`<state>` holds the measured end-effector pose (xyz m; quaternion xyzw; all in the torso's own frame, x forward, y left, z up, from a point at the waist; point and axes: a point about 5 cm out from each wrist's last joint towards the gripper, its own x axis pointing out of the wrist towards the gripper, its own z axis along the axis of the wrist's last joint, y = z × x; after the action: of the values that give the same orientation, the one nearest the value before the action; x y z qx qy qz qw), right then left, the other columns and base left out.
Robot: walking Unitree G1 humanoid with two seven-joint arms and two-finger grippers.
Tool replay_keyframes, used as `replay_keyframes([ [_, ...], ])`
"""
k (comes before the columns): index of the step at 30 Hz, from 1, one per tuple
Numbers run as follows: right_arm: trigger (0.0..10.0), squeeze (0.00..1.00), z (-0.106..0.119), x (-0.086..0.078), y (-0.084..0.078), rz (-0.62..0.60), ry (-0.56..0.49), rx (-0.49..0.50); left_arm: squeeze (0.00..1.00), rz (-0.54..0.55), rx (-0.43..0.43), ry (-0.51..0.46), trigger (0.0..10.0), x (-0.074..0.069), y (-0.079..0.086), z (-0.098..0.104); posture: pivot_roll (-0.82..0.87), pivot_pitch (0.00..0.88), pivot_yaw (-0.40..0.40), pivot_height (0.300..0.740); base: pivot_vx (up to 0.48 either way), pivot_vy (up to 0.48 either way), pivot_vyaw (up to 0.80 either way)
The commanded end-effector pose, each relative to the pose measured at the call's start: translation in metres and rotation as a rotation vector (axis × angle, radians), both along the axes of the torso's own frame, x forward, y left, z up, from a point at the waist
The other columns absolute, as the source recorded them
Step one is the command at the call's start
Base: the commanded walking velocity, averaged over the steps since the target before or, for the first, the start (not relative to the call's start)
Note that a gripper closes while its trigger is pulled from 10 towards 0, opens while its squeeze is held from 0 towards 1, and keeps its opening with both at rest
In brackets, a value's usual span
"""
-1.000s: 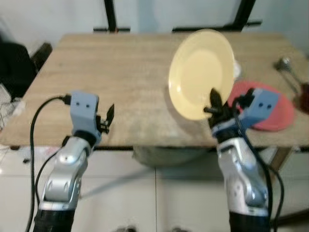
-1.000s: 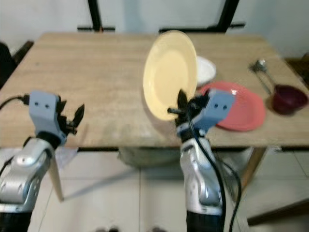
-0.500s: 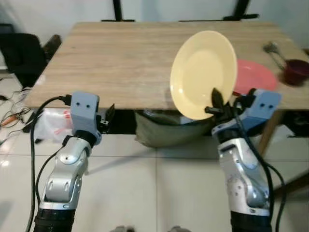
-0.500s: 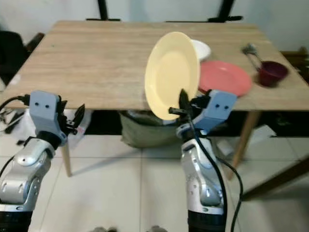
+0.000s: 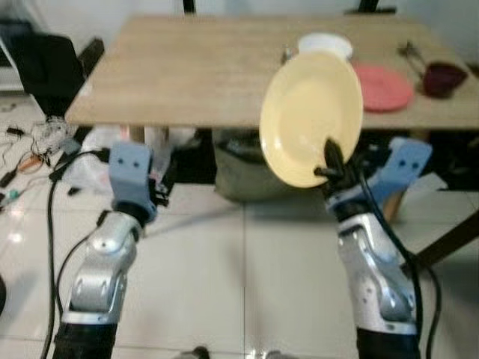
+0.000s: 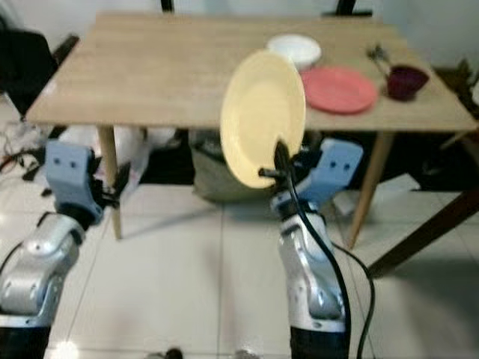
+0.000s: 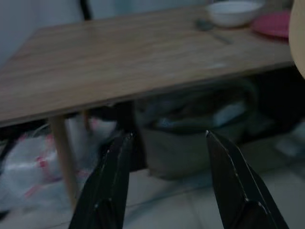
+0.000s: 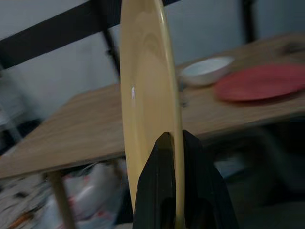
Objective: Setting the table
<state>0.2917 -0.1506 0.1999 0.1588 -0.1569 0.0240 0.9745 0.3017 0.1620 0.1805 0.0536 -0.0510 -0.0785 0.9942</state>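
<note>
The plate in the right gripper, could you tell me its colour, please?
Pale yellow; the plate shows best in the right eye view.

No legible text or labels

Two silver, rounded arms end in pale blue box-shaped wrist blocks. Each hand point(image 5: 162, 196) point(image 6: 271, 170) has long black fingers. Black cables loop from both blocks down the arms. The left block seems to bear two small dark dots, though blurred.

Head cameras downward (table point(image 5: 194, 75) shared)
</note>
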Motion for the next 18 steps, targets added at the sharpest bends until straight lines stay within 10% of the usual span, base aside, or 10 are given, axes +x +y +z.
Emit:
replay_keyframes([
  [1,10.0,0.0,0.0003,-0.0013,0.0028,0.004,-0.008,0.006,0.0,0.009,0.013,0.016,10.0,-0.0011,0.0036,-0.0039,-0.1,0.01,0.059,0.74,-0.36,0.0,0.0],
  [18,10.0,0.0,-0.001,-0.0009,0.0034,0.006,-0.003,0.004,0.0,0.001,0.012,0.022,10.0,-0.0004,0.0017,-0.0044,-0.1,0.005,0.061,0.74,-0.251,0.0,0.0],
])
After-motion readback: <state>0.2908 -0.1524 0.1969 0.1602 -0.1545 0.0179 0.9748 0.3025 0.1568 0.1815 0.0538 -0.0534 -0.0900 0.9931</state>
